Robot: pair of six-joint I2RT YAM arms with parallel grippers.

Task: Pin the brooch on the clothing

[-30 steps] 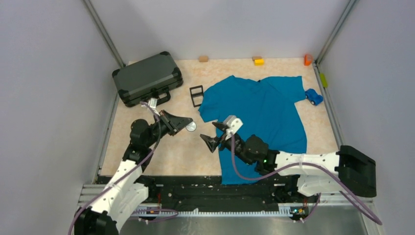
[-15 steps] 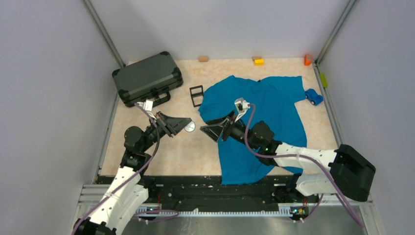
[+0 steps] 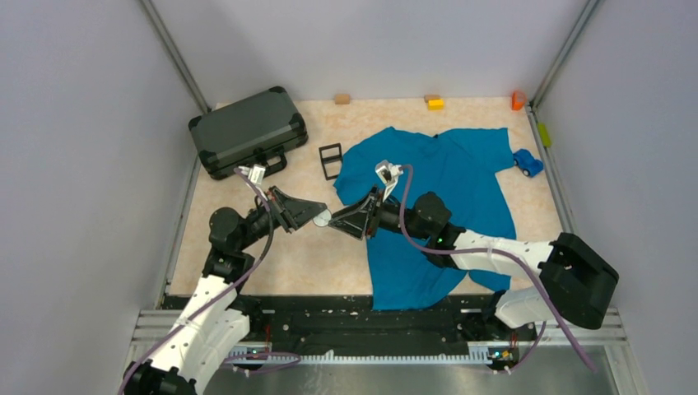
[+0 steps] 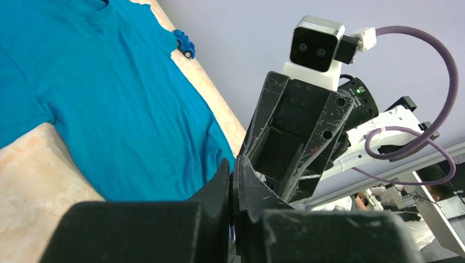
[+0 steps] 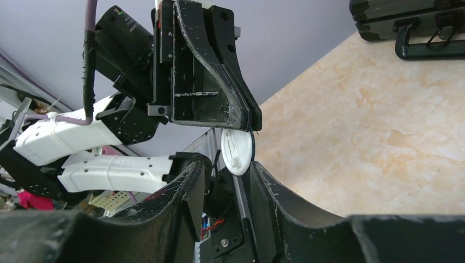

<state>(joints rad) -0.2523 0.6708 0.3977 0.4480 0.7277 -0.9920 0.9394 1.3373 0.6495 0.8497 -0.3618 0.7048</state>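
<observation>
My left gripper (image 3: 318,216) is shut on the brooch (image 3: 322,217), a small round disc held in the air above the table, left of the teal T-shirt (image 3: 449,189). In the right wrist view the brooch's white back (image 5: 237,152) hangs from the left gripper's fingertips (image 5: 244,118). My right gripper (image 5: 227,172) is open, its two fingers on either side of the disc's lower edge, the right one close against it. In the left wrist view my left gripper (image 4: 232,170) is pressed shut and the right gripper (image 4: 296,142) faces it. The shirt (image 4: 82,82) lies flat.
A dark grey hard case (image 3: 247,130) stands at the back left. A black rectangular frame (image 3: 330,160) lies by the shirt's sleeve. A blue toy car (image 3: 528,163) sits at the right edge. A tan block (image 3: 342,99), a yellow block (image 3: 435,102) and an orange object (image 3: 517,100) line the back wall.
My right gripper has turned and moved slightly left, up to the left gripper, its open fingers now around the brooch. The left gripper has held the brooch nearly still.
</observation>
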